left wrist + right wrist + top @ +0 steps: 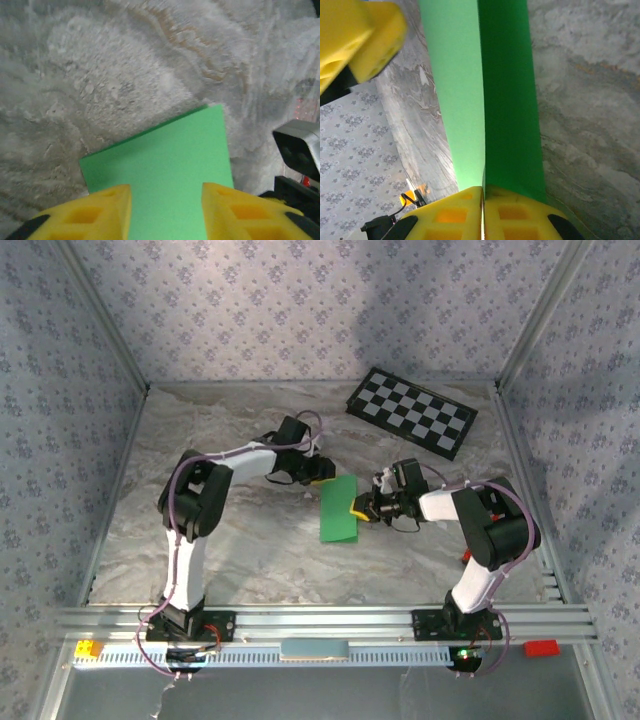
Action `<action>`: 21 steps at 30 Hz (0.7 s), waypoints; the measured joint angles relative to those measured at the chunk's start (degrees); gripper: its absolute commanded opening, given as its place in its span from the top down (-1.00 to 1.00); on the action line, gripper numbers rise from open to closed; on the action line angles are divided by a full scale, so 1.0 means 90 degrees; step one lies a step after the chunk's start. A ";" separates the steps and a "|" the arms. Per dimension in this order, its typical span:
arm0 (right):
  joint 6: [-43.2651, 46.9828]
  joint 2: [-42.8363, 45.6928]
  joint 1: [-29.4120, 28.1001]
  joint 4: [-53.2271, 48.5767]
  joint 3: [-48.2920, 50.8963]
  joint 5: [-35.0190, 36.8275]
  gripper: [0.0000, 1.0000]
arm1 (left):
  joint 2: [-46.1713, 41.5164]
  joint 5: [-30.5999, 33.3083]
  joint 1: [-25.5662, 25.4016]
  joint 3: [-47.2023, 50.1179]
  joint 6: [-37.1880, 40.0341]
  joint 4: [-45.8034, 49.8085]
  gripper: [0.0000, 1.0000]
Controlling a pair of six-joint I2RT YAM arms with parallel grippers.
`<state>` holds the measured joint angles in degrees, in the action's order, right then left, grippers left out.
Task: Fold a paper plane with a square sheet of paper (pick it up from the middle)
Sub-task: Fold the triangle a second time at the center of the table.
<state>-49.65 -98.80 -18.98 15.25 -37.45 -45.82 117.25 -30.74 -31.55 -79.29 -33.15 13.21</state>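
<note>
Paper point(335, 522), folded lengthwise, is clamped in the right gripper point(483, 194). The left gripper point(166, 200) stands parted over it

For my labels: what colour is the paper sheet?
The paper sheet is plain bright green; the left wrist view shows it best.

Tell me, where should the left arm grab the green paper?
The green paper is a thin folded strip, so only an edge fits between the open left fingers. The right fingers pinch its right edge, so probably take the free left edge, coming from the left.
</note>
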 measured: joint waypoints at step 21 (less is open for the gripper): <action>-0.0413 0.0114 -0.0019 0.0158 0.0000 0.0138 0.71 | -0.2778 0.2312 -0.2047 0.2290 0.1292 -0.0614 0.01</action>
<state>-53.36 -97.78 -19.16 16.67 -37.45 -44.58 92.25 -9.93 -49.98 -58.67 -21.52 7.68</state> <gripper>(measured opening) 0.145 0.493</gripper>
